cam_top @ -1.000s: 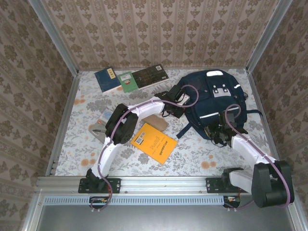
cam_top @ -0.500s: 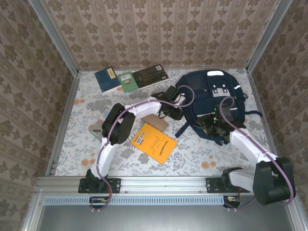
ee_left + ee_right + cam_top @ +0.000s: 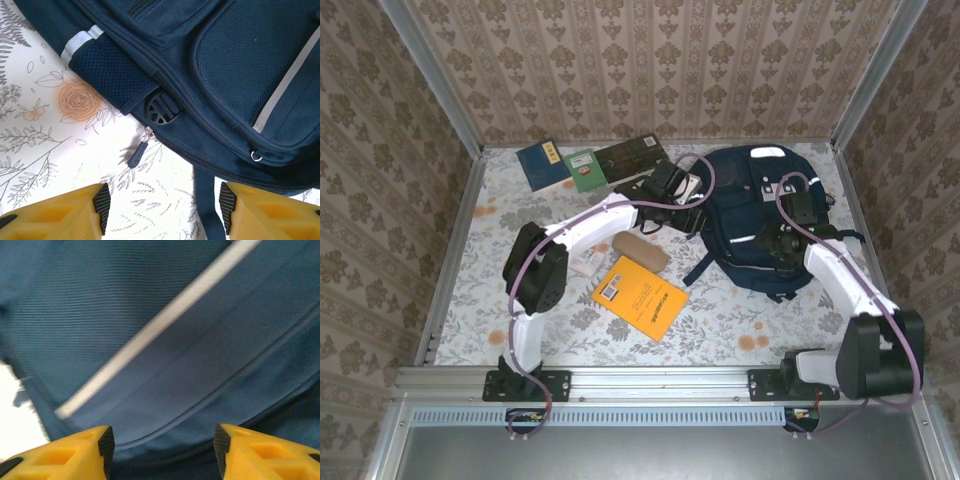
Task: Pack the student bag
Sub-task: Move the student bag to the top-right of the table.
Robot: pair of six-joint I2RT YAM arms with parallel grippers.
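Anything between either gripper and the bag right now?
Nothing visible. The left gripper is open over the tablecloth, with the student bag and its zipper edge directly ahead. The right gripper is open and faces the bag's fabric directly.

The bag (image 3: 765,225) is matt navy woven cloth, and its stripes (image 3: 282,92) are smooth pale tape. In the left wrist view, an open-mesh pocket (image 3: 105,75) sits at ten o'clock from a black moulded plastic buckle (image 3: 161,108), with a small shiny metal ring (image 3: 256,156) at four o'clock. The tablecloth (image 3: 60,150) looks smooth, printed with flowers. The left gripper (image 3: 163,205) has fingers (image 3: 55,217) of matt yellow plastic with black ribbed pads (image 3: 102,205). The orange book (image 3: 640,296) has a smooth paper cover.
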